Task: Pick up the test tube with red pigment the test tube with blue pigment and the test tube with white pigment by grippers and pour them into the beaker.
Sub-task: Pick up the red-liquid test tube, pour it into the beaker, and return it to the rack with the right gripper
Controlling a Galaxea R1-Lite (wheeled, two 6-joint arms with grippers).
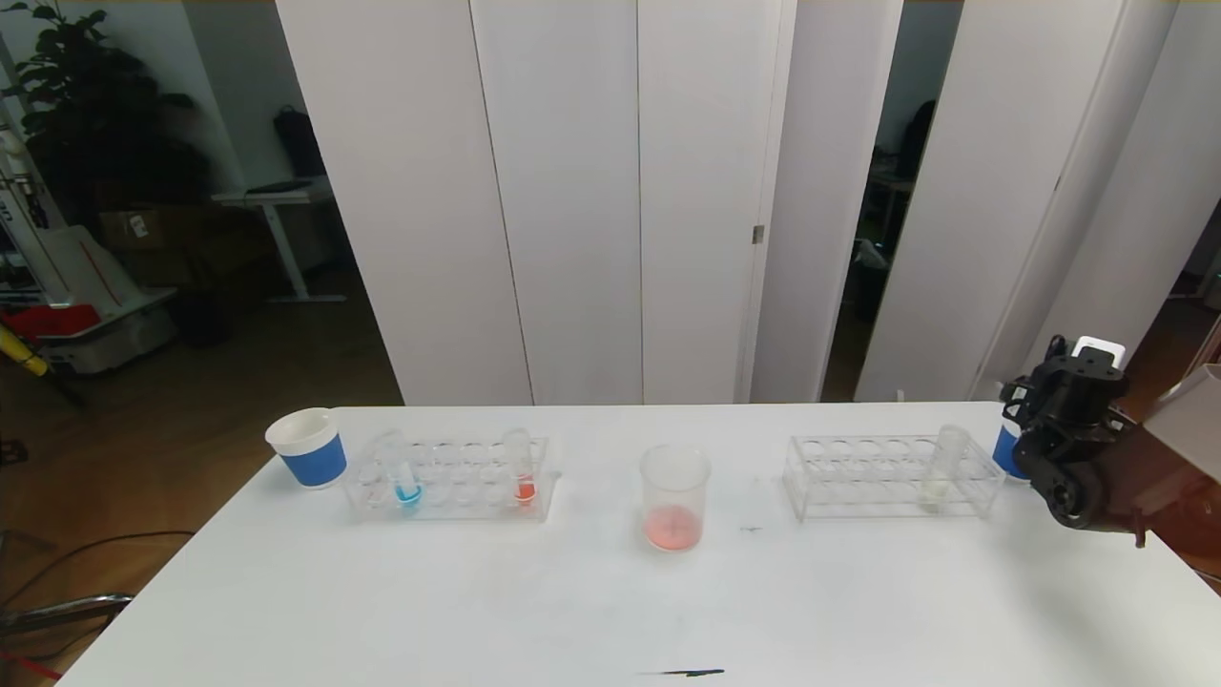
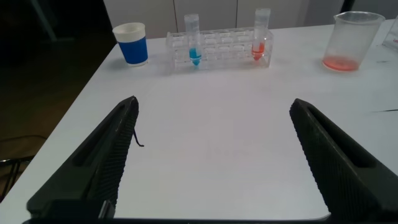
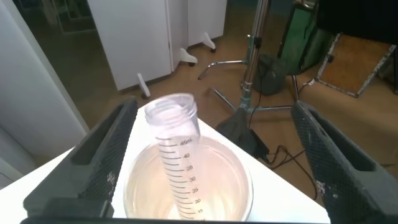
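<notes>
The beaker (image 1: pixel 674 496) (image 2: pixel 351 40) stands mid-table with a little pinkish-red liquid at its bottom. In the left rack (image 1: pixel 448 482) are the test tube with blue pigment (image 1: pixel 407 477) (image 2: pixel 193 53) and the test tube with red pigment (image 1: pixel 523 472) (image 2: pixel 260 43). The test tube with white pigment (image 1: pixel 944 468) stands in the right rack (image 1: pixel 892 477). My right gripper (image 1: pixel 1019 420) (image 3: pixel 214 107) hovers open over a paper cup (image 3: pixel 242 180). A clear graduated tube (image 3: pixel 177 155) leans inside that cup, free between the jaws. My left gripper (image 2: pixel 214 104) is open above bare table, out of the head view.
A blue-and-white paper cup (image 1: pixel 307 447) (image 2: pixel 132 43) stands left of the left rack. The cup under my right gripper (image 1: pixel 1006 453) sits at the table's far right corner, close to the edge. White panels rise behind the table.
</notes>
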